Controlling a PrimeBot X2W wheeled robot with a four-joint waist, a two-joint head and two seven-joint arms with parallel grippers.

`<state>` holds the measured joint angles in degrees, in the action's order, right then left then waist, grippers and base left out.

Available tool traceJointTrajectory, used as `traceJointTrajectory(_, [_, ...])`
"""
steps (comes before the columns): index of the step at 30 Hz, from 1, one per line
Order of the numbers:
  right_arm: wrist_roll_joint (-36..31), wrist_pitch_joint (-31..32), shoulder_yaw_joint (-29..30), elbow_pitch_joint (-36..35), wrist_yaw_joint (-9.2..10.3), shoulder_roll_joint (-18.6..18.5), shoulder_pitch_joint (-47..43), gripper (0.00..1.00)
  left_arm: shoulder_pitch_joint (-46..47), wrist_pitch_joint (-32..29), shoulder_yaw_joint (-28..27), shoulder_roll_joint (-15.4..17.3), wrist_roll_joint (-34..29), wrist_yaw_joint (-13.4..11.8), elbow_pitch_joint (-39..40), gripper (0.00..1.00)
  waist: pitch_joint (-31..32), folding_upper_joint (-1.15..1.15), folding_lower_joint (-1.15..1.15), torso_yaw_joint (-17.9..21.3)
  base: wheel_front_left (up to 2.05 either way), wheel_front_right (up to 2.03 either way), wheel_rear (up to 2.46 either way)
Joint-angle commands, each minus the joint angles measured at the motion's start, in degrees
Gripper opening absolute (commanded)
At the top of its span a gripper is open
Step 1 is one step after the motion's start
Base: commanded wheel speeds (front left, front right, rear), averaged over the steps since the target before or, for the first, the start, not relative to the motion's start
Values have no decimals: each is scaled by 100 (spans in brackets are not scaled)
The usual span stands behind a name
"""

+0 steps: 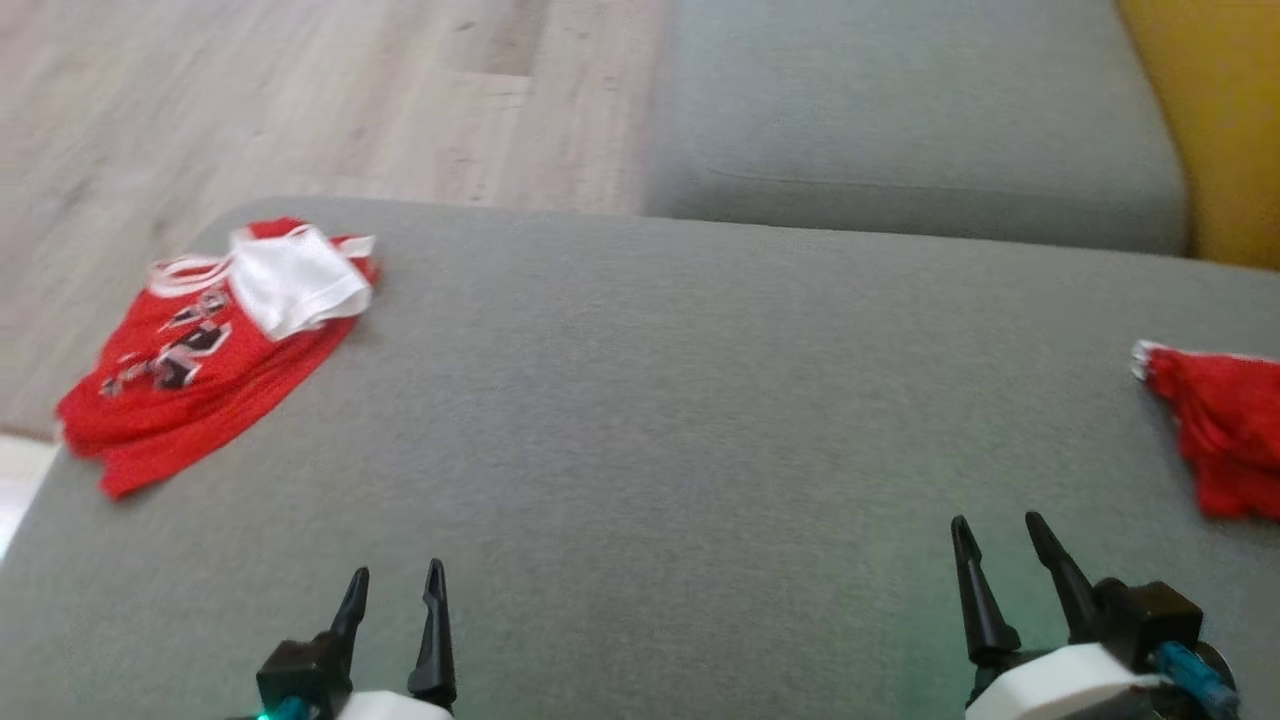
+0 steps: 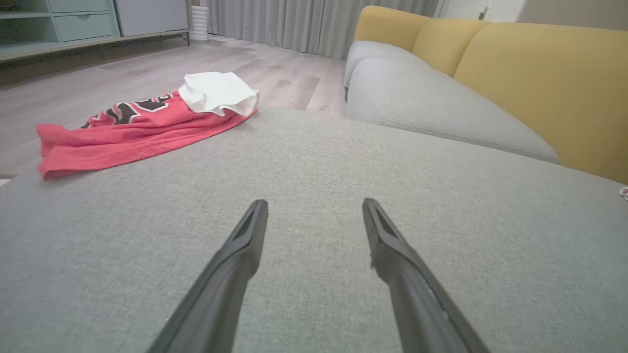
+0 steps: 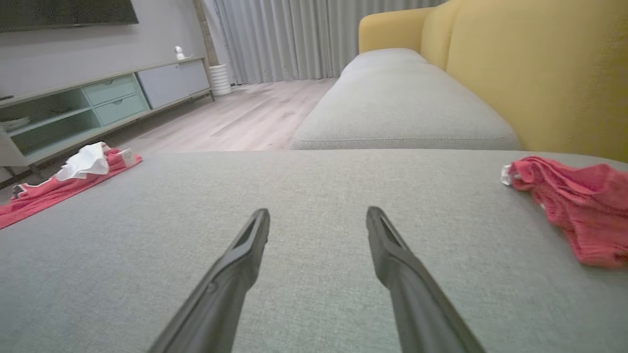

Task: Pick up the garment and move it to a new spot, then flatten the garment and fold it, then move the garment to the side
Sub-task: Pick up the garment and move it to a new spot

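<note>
- Two tools are seen lowest in the head view: the left tool [image 1: 397, 568] and the right tool [image 1: 997, 518]. Each is spread wide, and nothing is held.
- Both are pointed across a grey cushion [image 1: 650, 400].
- A red garment [image 1: 1225, 420] is bunched up at the cushion's right edge, near the right tool but apart from it.
- A red jersey [image 1: 190, 390] is laid at the far left corner, with a white cloth [image 1: 300, 280] on top.
- A wood floor [image 1: 300, 100] is seen beyond.

Head looks down; wrists low, forward — sharing the cushion [image 1: 640, 420].
</note>
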<state>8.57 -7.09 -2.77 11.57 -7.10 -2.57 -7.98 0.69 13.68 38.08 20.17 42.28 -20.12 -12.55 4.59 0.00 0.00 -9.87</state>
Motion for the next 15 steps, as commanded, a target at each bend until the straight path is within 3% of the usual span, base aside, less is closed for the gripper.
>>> traceJointTrajectory(1, [33, -85, -116, -238, -39, -32, 117, 100, 282, 20, -185, 99, -46, -5, 165, 100, 12, 0, 0, -454, 0, 0, 0])
traceJointTrajectory(9, [167, -231, -319, -218, -39, -31, 251, 100, 308, -28, -313, 353, -89, -127, 433, 100, -31, 0, 0, -1683, 0, 0, 0])
traceJointTrajectory(15, [145, -103, -841, -128, -39, -31, 647, 100, 53, 51, -667, 464, -24, -353, 803, 100, -250, 0, 0, -1871, 0, 0, 0])
